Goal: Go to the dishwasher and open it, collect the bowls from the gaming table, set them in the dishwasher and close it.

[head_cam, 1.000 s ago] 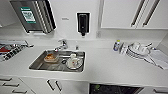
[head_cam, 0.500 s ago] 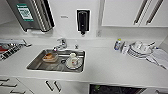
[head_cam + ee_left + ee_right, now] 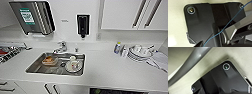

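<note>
I face a white kitchen counter [image 3: 107, 67] with a steel sink [image 3: 33, 68] set into it. Under the counter's front edge a dark strip with a green spot [image 3: 117, 91] shows; it looks like the top of the dishwasher. The bowls and the gaming table are out of view. The wrist views show the robot's own dark plate [image 3: 200, 23] over a pale floor [image 3: 183, 57], and I cannot make out the state of either gripper there.
The sink holds a dish with something orange [image 3: 49, 60] and a cup on a plate [image 3: 73, 65], behind them a tap [image 3: 61, 47]. Stacked plates with cups [image 3: 140, 53] and bottles [image 3: 117, 47] stand at right. A towel dispenser [image 3: 33, 17], soap dispenser [image 3: 82, 25] and wall cabinets [image 3: 135, 13] hang above.
The whole head picture has slid very slightly down, so the camera moved a little. Nothing on the counter or in the sink has moved.
</note>
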### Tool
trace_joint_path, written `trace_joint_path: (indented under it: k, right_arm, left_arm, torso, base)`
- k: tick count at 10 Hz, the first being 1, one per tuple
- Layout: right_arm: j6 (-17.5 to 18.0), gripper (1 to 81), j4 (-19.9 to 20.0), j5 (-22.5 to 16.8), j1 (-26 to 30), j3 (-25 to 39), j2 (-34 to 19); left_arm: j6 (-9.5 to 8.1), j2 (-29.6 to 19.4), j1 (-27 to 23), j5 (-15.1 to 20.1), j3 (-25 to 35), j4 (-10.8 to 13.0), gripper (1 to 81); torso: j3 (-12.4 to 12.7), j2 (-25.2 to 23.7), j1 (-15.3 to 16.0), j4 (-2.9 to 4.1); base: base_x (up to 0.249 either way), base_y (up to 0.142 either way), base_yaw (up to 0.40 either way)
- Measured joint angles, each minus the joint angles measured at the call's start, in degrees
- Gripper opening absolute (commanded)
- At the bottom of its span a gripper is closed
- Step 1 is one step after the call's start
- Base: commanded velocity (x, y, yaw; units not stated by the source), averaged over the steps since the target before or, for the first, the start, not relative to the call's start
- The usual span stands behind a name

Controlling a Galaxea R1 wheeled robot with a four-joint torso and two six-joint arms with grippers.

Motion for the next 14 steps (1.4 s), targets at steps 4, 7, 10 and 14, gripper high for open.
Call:
trace_joint_path:
  k: [4, 7, 10, 14]
  right_arm:
    - [2.73, 81.1, 4.30, 4.08, 2.23, 2.69, -4.38]
    - [3.64, 81.1, 5.75, 4.90, 5.71, 4.84, -4.72]
    - [4.56, 81.1, 7.30, 9.26, 11.80, 8.48, -5.97]
    - [4.50, 81.1, 0.91, 7.46, 6.58, 5.23, -4.44]
  left_arm:
    - [0.00, -0.02, 0.15, 0.02, -0.16, 0.00, 81.1]
    - [0.00, -0.33, 0.15, 0.05, -0.18, 0.00, 81.1]
    - [0.00, -0.71, 0.15, 0.11, -0.22, 0.00, 81.1]
    - [0.00, 0.23, 0.11, -0.13, -0.29, -3.17, 81.1]
  torso:
    - [-0.02, -2.05, 1.31, 0.00]
    - [-0.02, -2.05, 1.33, 0.00]
    - [-0.02, -2.05, 1.36, 0.00]
    - [-0.02, -2.05, 1.38, 0.00]
  base:
    - [0.000, 0.000, 0.000]
    - [0.000, 0.000, 0.000]
    - [0.000, 0.000, 0.000]
    - [0.000, 0.000, 0.000]
